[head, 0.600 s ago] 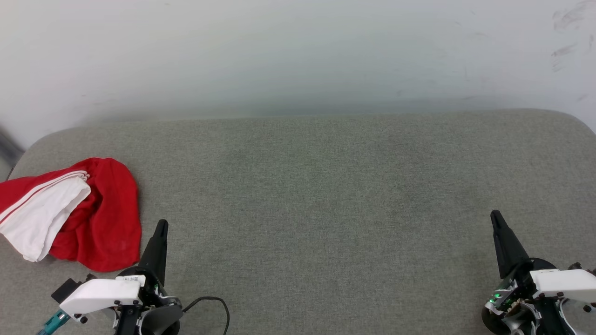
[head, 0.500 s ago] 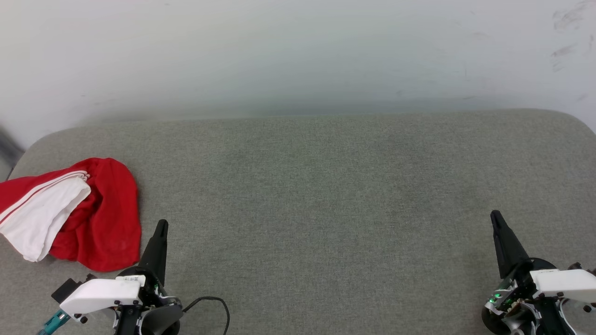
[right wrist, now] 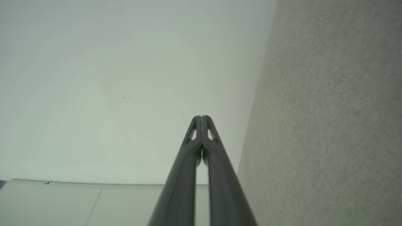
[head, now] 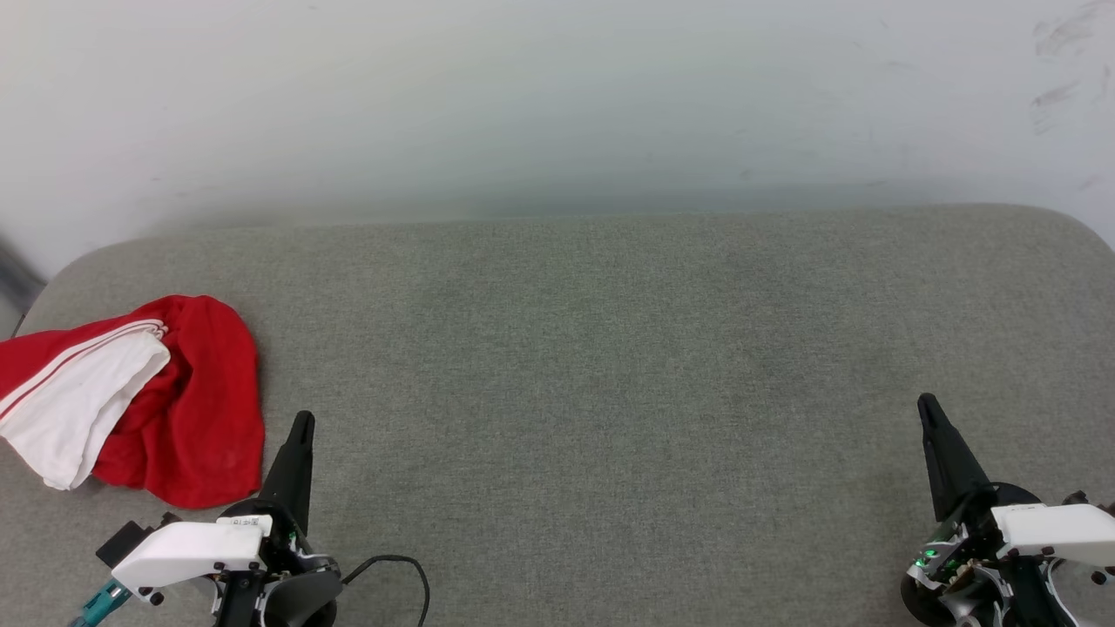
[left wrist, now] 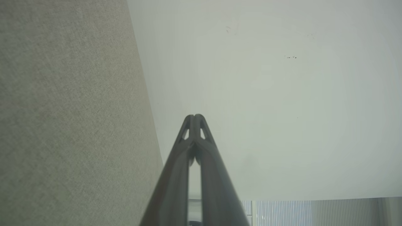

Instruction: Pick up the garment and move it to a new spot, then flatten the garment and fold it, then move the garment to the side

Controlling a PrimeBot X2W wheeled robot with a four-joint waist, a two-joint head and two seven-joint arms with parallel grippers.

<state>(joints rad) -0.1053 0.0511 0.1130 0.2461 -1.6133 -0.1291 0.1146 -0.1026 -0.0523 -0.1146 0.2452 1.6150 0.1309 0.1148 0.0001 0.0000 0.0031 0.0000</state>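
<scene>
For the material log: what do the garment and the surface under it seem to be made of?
Garment: soft, matte cloth, likely jersey knit; it slumps in loose folds.
Surface: grey woven upholstery, probably padded; weave texture shows, corners rounded.

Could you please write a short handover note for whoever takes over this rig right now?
Left gripper: shut, empty, beside the garment and apart from it.
Right gripper: shut, empty, at the far right.
Garment: crumpled in a heap at the left end of the grey upholstered surface, partly cut off by the head view's edge.
Done: nothing yet.
To do: pick up, move, flatten, fold, set aside.
</scene>
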